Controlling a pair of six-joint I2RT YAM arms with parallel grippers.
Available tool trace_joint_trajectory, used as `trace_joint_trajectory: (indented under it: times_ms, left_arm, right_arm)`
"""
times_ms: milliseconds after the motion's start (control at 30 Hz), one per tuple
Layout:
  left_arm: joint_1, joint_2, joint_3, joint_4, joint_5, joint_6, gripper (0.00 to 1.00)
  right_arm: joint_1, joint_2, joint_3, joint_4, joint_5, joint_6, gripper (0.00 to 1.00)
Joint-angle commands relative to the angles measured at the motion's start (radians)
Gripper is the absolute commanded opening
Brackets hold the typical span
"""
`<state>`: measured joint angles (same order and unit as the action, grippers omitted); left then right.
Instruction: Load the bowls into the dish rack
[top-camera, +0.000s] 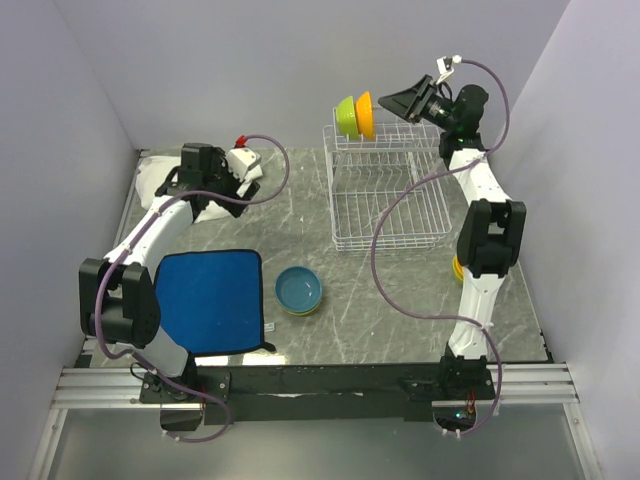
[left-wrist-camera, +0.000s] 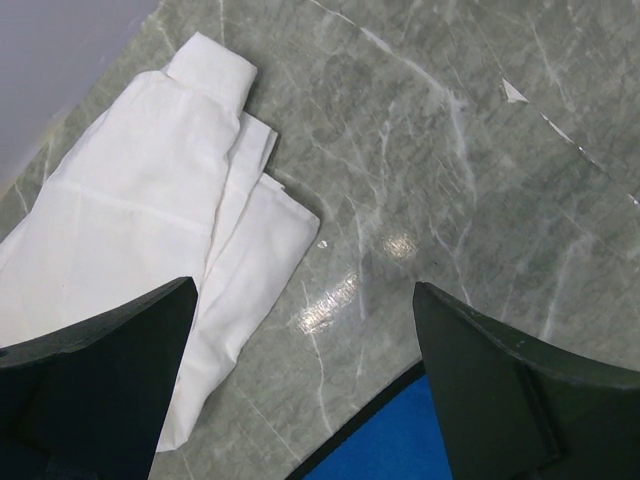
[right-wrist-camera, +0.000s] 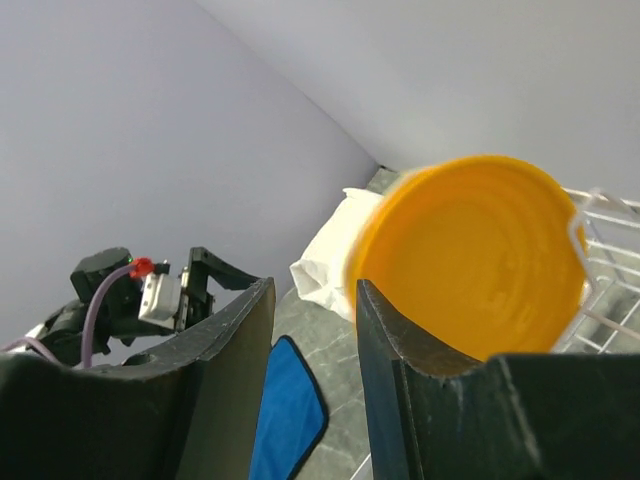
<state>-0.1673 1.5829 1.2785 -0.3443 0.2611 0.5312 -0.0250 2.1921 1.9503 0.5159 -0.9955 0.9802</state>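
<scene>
Orange bowl (right-wrist-camera: 470, 260) stands on edge in the upper shelf of the dish rack (top-camera: 385, 188). Lime green bowl (top-camera: 346, 118) is just beside it, also on edge. Right gripper (right-wrist-camera: 315, 300) is at the orange bowl's rim, fingers apart with nothing between them. One finger overlaps the bowl's edge in the wrist view; can't tell if they touch. Blue bowl (top-camera: 299, 288) sits nested on a yellow bowl (top-camera: 300, 313) on the worktop (top-camera: 350, 330), in front of the rack, beside the blue mat (top-camera: 210, 300). Yellow-orange bowl (top-camera: 457, 268) is partly hidden behind the right arm. Left gripper (left-wrist-camera: 300, 300) has its fingers wide apart and empty, above the worktop by a white cloth (left-wrist-camera: 150, 220).
</scene>
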Motion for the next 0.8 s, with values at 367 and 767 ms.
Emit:
trace_joint_trajectory:
  times_ms: [367,767]
  left_arm:
    - [0.006,-0.260,-0.105,0.235,-0.197,-0.295,0.97]
    - [0.035,-0.826,-0.491,0.151,-0.230,-0.491,0.97]
  right_arm:
    - [0.270,-0.842,-0.603,-0.537,0.288,-1.260,0.52]
    - [0.991,-1.105,-1.128,-0.586,0.989,-1.359,0.55]
